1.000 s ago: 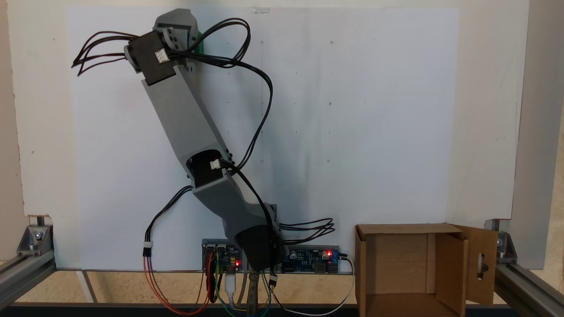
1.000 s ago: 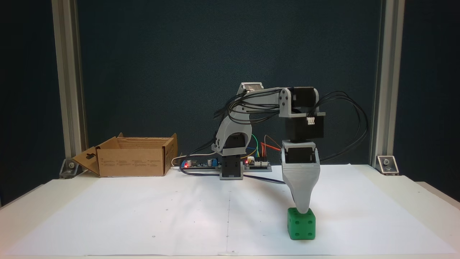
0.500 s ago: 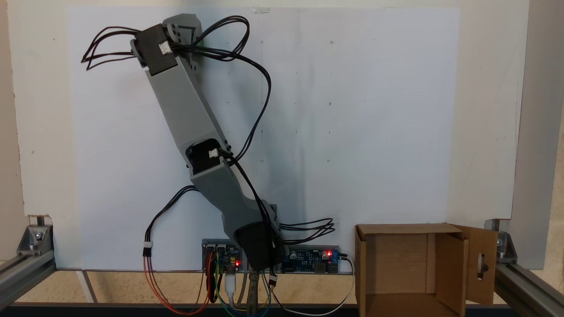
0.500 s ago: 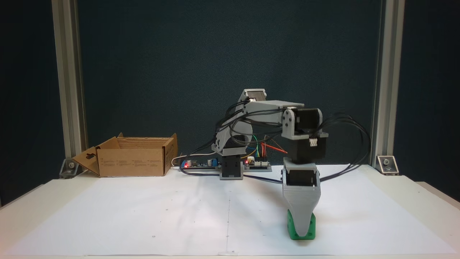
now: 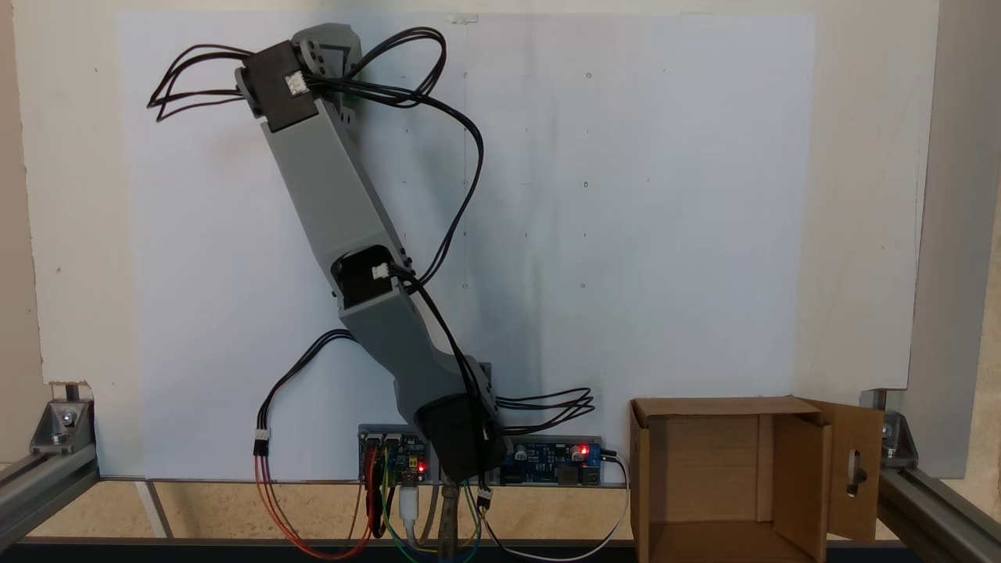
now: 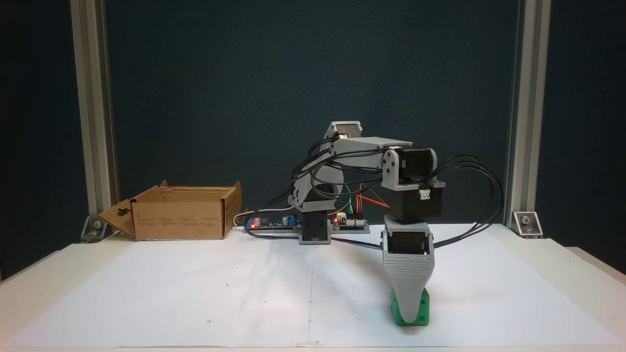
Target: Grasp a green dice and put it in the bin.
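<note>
The green dice (image 6: 423, 308) sits on the white paper at the front right in a fixed view. My gripper (image 6: 410, 317) is lowered straight over it. Its grey front jaw covers the middle of the dice, reaching almost to the paper, so green shows only on both sides of it. The other jaw is hidden behind, so the grip does not show. From above, the gripper (image 5: 324, 43) lies at the top left of the sheet, with the arm covering the dice. The bin (image 6: 181, 220), a brown cardboard box with open flaps, stands far from the dice, seen in both fixed views (image 5: 798, 477).
The arm's base and circuit boards (image 6: 313, 225) with coloured wires sit at the back middle of the table. Black cables (image 6: 489, 195) loop out beside the wrist. Aluminium posts (image 6: 93, 112) stand at both back corners. White paper (image 6: 195, 293) covers the table between dice and bin.
The gripper dropped from just above the dice down over it, so the jaw now covers its front. Over the last half second it barely moved.
</note>
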Robot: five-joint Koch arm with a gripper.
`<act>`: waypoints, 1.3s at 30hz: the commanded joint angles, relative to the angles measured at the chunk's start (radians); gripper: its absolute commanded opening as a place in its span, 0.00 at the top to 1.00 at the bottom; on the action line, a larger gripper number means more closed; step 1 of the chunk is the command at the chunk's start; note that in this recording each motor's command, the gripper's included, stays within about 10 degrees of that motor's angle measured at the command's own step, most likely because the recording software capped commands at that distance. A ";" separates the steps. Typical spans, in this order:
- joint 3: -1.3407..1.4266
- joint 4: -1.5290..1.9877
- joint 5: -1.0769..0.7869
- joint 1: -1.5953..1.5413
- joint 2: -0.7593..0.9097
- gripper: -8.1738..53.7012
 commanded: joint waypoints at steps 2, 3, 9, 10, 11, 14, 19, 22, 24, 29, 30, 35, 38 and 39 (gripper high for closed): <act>-0.057 -0.026 0.060 0.003 0.012 0.24; -0.057 -0.032 0.060 0.003 0.012 0.24; -0.057 -0.061 0.060 0.003 0.000 0.24; -0.057 -0.069 0.060 0.003 -0.003 0.24; -0.057 -0.072 0.060 0.003 -0.005 0.24; -0.057 -0.086 0.060 0.005 -0.011 0.29; -0.057 -0.086 0.060 0.008 -0.014 0.29; -0.057 -0.086 0.058 0.014 -0.018 0.29; -0.057 -0.083 0.058 0.020 -0.020 0.29; -0.057 -0.074 0.058 0.029 -0.020 0.30; -0.057 -0.072 0.058 0.029 -0.020 0.32; -0.057 -0.060 0.058 0.026 -0.020 0.50; -0.057 -0.048 0.058 0.023 -0.020 0.67; -0.057 -0.048 0.058 0.023 -0.020 0.68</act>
